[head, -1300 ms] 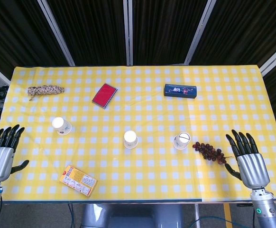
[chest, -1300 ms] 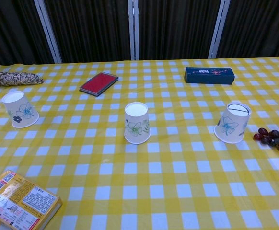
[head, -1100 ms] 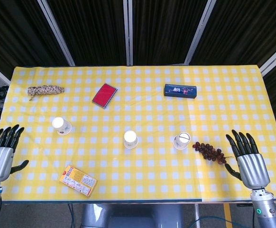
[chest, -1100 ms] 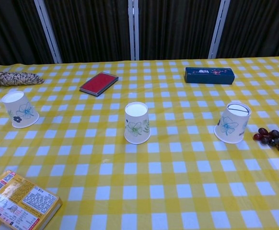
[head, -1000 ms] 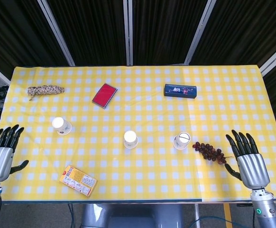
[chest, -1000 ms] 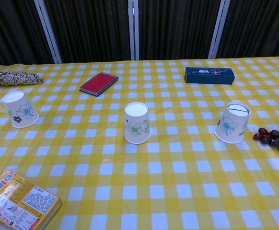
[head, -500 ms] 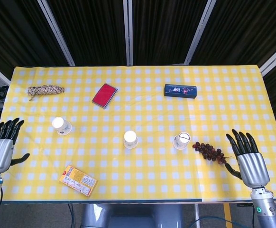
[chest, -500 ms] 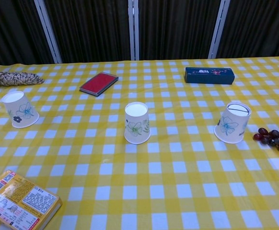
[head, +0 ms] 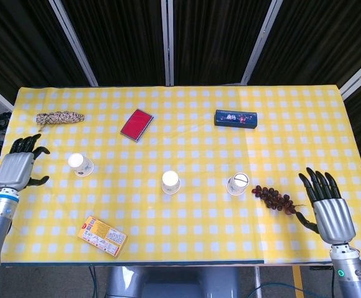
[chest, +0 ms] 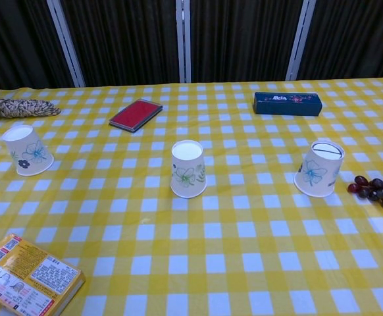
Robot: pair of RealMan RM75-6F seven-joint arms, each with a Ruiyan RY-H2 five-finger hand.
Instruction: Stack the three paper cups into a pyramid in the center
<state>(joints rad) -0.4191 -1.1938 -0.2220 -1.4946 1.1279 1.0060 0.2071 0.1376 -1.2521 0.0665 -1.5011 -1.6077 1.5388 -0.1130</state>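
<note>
A yellow-and-white checked cloth covers the worktop (head: 187, 223) edge to edge, and behind it the room closes off in dark pleated curtains (head: 218, 37) divided by pale metal uprights.

Three paper cups stand upside down in a loose row across the middle, well apart from one another: the left paper cup (head: 80, 164) near the left edge, the middle paper cup (head: 170, 182) roughly at the centre, and the right paper cup (head: 237, 184) just left of a bunch of dark grapes (head: 275, 198). In the chest view each cup shows a printed flower on its side.

Along the far side lie a bundle of speckled rope (head: 59, 118), a red flat case (head: 137, 124) and a dark blue oblong box (head: 235, 118). A yellow printed packet (head: 105, 236) rests near the front edge at the left.

The left robot hand (head: 20, 167) hovers at the worktop's left edge, beside the left cup but apart from it, fingers spread and empty. The right robot hand (head: 327, 208) sits at the front right corner, fingers fanned wide, holding nothing, near the grapes without touching them.
</note>
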